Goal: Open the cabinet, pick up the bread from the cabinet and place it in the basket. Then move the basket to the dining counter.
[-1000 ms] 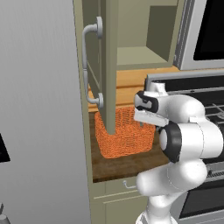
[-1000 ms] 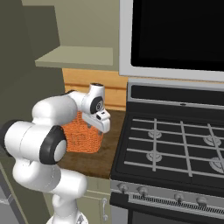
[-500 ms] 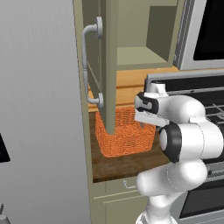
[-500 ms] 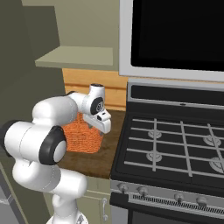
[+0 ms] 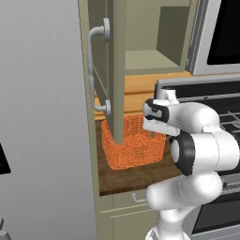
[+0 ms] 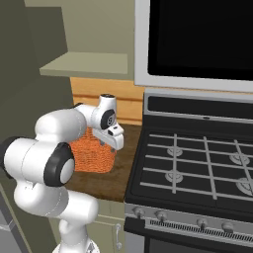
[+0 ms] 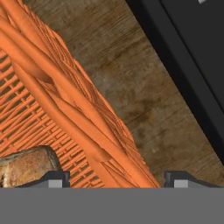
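Two dark fingertips (image 7: 57,179) stand either side of the basket's (image 7: 65,109) braided rim in the hand view, one inside the weave and one over the wood of the short countertop (image 7: 144,87), so the gripper (image 7: 116,180) straddles the right-hand wall of the basket with its jaws apart; whether they already press on the rim I cannot tell. To the left of the gripper, inside the basket, lies the bread (image 7: 24,168), a brown crusty loaf just beside the inner finger, so the basket is loaded and ready to be carried. The basket looks light and fairly stiff, its wicker rough enough not to slip, but a pinch on one wall will likely let it tilt under the loaf; the thick rim under the fingers is the sensible hold. To the right of the gripper runs the black edge of the stove (image 7: 188,74). From the left base view the basket sits below the open cabinet (image 5: 117,70) door, at the gripper's level. Compared with the earlier frames the arm and basket sit in the same place, and only the jaws have begun to draw together.
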{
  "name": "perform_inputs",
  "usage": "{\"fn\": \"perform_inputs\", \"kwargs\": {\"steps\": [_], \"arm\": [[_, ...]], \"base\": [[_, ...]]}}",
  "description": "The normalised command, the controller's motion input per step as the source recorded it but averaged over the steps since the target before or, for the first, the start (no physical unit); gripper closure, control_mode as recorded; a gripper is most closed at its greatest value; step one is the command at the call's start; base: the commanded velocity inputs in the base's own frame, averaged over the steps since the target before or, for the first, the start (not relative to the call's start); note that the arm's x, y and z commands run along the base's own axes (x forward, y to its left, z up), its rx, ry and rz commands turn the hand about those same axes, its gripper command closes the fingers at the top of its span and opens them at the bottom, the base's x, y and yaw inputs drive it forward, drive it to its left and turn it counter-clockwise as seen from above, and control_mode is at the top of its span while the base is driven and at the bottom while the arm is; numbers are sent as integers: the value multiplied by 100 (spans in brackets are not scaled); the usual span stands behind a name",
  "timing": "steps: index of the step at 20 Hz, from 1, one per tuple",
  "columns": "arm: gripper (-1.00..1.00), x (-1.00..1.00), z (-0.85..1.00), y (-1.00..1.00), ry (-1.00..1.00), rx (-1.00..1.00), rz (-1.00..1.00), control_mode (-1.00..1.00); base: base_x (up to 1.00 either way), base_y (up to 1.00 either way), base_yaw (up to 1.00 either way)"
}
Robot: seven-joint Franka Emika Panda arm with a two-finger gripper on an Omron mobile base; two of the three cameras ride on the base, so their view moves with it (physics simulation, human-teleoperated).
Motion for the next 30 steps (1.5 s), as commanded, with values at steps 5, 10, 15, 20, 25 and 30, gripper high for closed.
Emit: {"fn": "perform_inputs", "kwargs": {"steps": [5, 10, 15, 20, 25, 30], "arm": [[100, 0, -10, 15, 0, 0, 0, -100], [100, -7, -2, 3, 0, 0, 0, -100], [100, -40, 14, -2, -2, 0, -10, -100], [100, -43, 38, -1, -10, 0, -13, -100], [100, -36, 35, 0, -17, 1, -9, -100], [100, -31, 28, 0, -18, 4, -5, -100]], "base": [[0, 0, 0], [0, 0, 0], [0, 0, 0], [0, 0, 0], [0, 0, 0], [0, 0, 0]]}}
